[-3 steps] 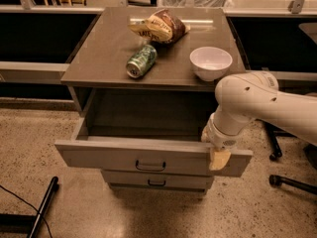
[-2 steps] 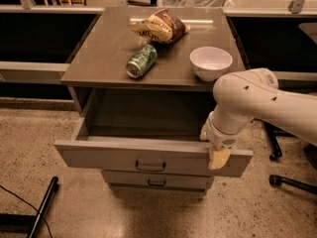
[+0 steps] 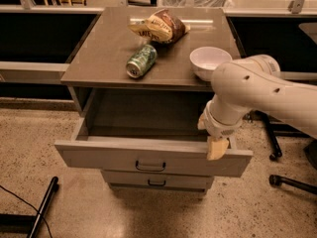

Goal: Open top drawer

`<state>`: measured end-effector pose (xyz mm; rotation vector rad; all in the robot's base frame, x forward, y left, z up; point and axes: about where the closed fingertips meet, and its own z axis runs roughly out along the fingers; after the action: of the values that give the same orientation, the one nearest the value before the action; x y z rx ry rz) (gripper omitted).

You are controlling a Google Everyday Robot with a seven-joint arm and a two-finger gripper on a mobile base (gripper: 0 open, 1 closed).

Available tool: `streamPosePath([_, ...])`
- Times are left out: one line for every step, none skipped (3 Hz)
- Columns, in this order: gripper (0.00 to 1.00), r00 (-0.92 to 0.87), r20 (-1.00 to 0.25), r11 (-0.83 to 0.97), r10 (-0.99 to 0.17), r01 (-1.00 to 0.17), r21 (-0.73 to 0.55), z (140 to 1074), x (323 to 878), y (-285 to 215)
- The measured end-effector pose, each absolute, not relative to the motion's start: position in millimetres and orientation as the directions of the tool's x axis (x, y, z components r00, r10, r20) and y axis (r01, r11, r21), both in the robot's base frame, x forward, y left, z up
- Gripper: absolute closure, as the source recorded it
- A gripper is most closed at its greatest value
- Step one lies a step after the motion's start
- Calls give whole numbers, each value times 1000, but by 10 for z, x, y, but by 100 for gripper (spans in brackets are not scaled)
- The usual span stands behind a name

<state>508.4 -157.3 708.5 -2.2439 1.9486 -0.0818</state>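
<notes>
The top drawer is pulled well out of the grey cabinet in the camera view, the only one I have. Its plain grey inside lies open and looks bare, and its small dark loop handle sits at the centre of the front, untouched. The gripper is at the right end of the front's upper edge, with a tan part hanging down over the outer face. It is spread open. The white arm reaches in from the right, passing just beside the white bowl at the edge of the surface. A green can and a snack bag lie further back. Against the last second I see almost no change: the drawer is out by the same amount and the arm has risen only a little. I read that as the pull having finished, so the task looks all but done. The middle drawer below remains closed.
</notes>
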Motion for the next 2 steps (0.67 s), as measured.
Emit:
streamPosePath([50, 153, -69, -137, -986, -971, -194, 7243, 5314, -1525])
streamPosePath([54, 151, -70, -133, -986, -969, -208, 7336, 5543, -1476])
